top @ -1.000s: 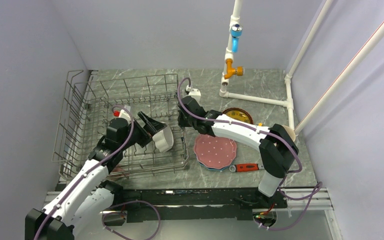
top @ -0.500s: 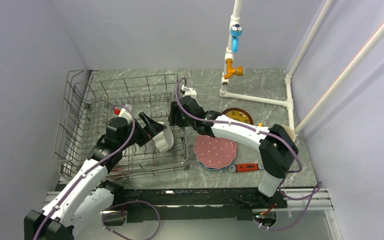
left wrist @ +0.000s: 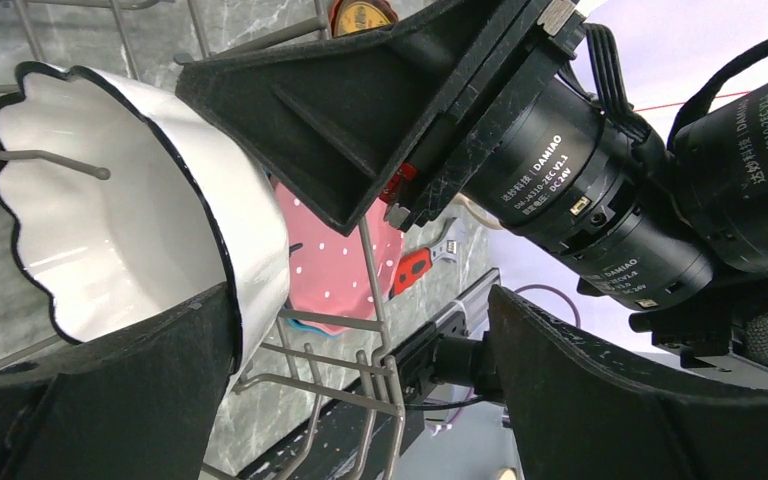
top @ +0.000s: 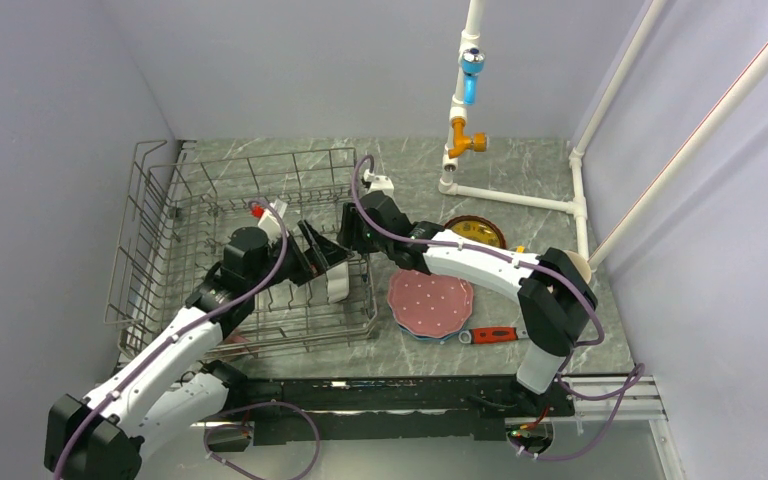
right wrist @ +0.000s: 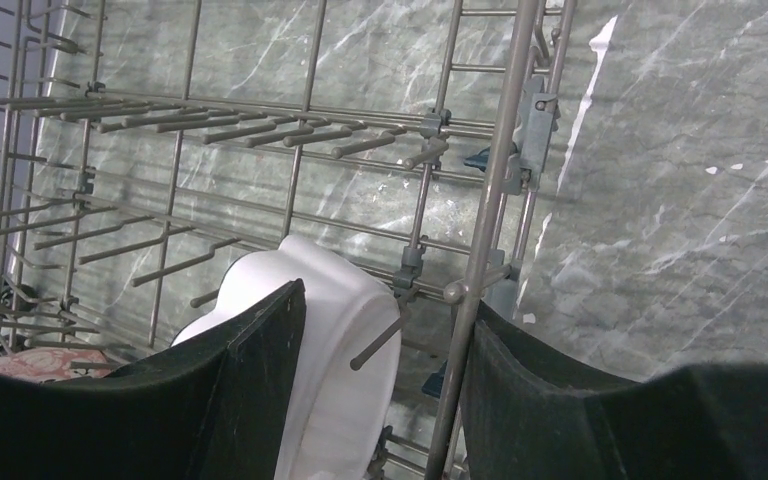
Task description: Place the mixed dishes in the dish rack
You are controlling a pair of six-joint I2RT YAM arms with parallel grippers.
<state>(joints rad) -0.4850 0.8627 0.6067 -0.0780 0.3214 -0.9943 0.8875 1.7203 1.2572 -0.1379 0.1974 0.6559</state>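
Left gripper (left wrist: 360,300), spread wide, shifting rightward; white scalloped bowl (left wrist: 110,210) now standing edgewise in dish rack (top: 190,215); right gripper (right wrist: 388,300) hovering spread alongside, placement looking done

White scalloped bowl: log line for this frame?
white scalloped bowl on edge in dish rack | left gripper open, finger at bowl | right gripper open over bowl and rack wall

The white scalloped bowl (top: 338,285) is mostly hidden behind the jaws of the left gripper (top: 322,253) in the top view. The blue plate (top: 422,338) lies under the pink scalloped plate (top: 430,300), so only a thin edge peeks out. The right arm (top: 480,262) covers the near side of the red-brown plate (top: 478,229).
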